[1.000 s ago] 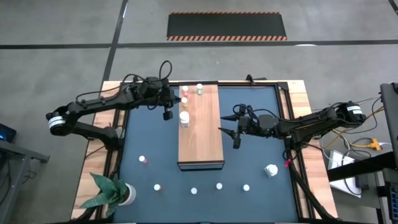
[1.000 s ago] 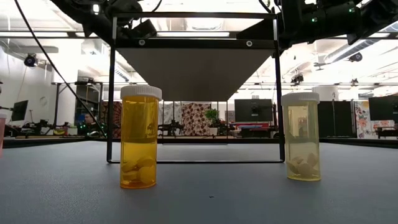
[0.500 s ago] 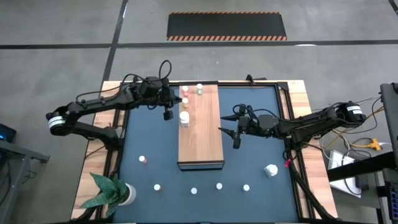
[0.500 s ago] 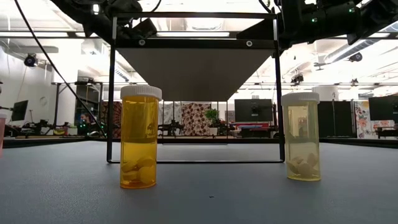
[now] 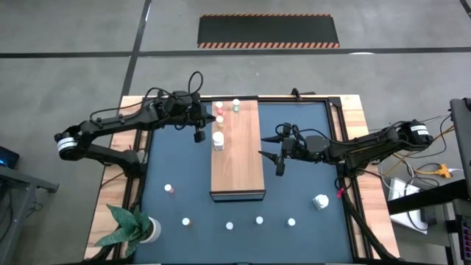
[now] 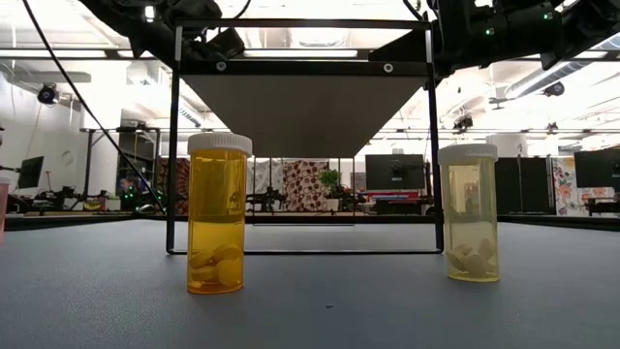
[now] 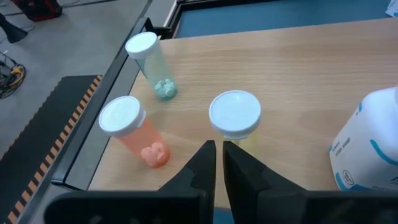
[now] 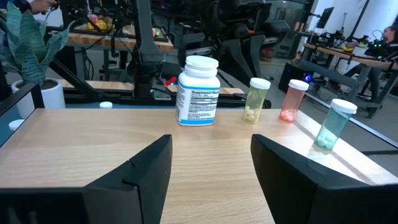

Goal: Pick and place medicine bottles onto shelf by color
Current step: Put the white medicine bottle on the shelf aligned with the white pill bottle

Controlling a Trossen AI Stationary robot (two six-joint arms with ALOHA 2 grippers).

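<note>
the left gripper (image 5: 199, 135) hangs over the dark mat (image 5: 176, 165) just off the left edge of the shelf (image 5: 237, 154), near its far end, fingers (image 7: 202, 163) pressed together with nothing between them. right ahead of it, on the far part of the shelf, stand four bottles: a yellowish bottle (image 7: 235, 117) with a white cap closest to the fingertips, a pink bottle (image 7: 132, 129) and a green bottle (image 7: 151, 64) further toward the far end, and a larger white bottle with a blue label (image 7: 368, 143) on the near side of the row.

the right gripper (image 5: 280, 166) hovers just off the right edge of the shelf, about halfway along it, its fingers (image 8: 144, 167) half open and holding nothing. from its wrist view the same four bottles show in a row across the board.

on the mat nearer the front, well apart from both arms, small bottles stand loose: a pink one with a white cap (image 5: 169, 189) to the left, four white-capped ones (image 5: 229, 225) in a loose line along the near edge, and a larger white one (image 5: 321, 200) to the right. the low view shows an orange bottle (image 6: 217, 213) and a pale yellow bottle (image 6: 471, 213) upright on the mat. a potted plant (image 5: 131, 227) sits at the near left corner.
</note>
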